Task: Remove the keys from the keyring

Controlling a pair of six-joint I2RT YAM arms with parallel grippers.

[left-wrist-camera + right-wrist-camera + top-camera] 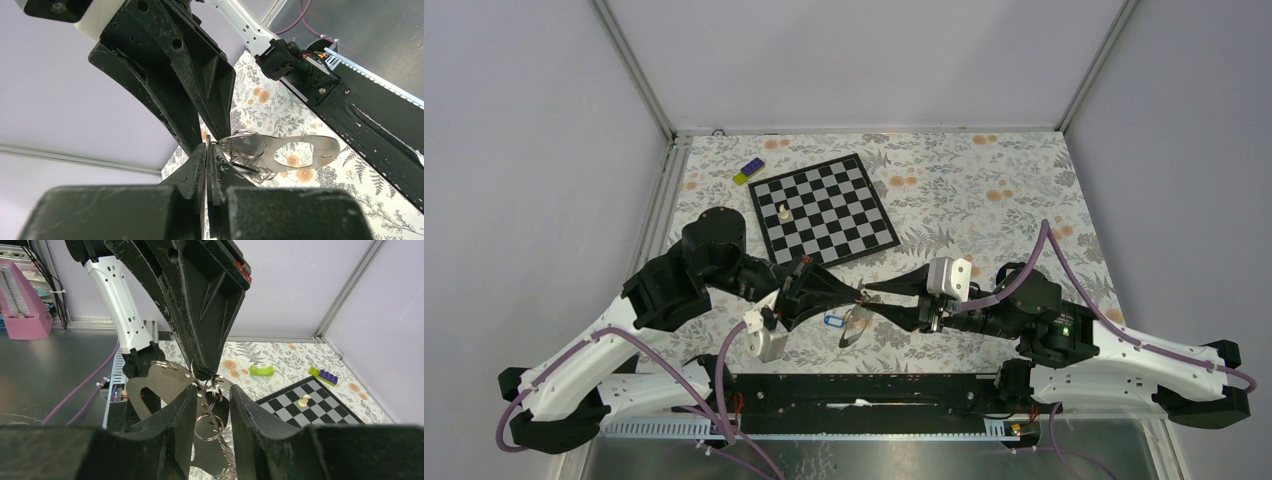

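From above, just off the chessboard's [824, 208] near corner, the left gripper [860, 291] and right gripper [871, 294] meet tip to tip, keys [854, 328] hanging beneath. Left wrist: its jaws pinch the keyring [247, 145] tight. Right wrist: jaws part-open, straddling the keyring, gripping nothing.

White arms [589, 352], purple cables [723, 350] (scuffed black fingers [167, 432]).

At lower centre we see our left gripper [209, 150] pinched tight on the keyring [243, 145] (thin wire loops). A flat silvery plate [300, 150] with an oval cutout juts right over the floral tablecloth [280, 110]. The right gripper [211, 136] reaches down from upper left.
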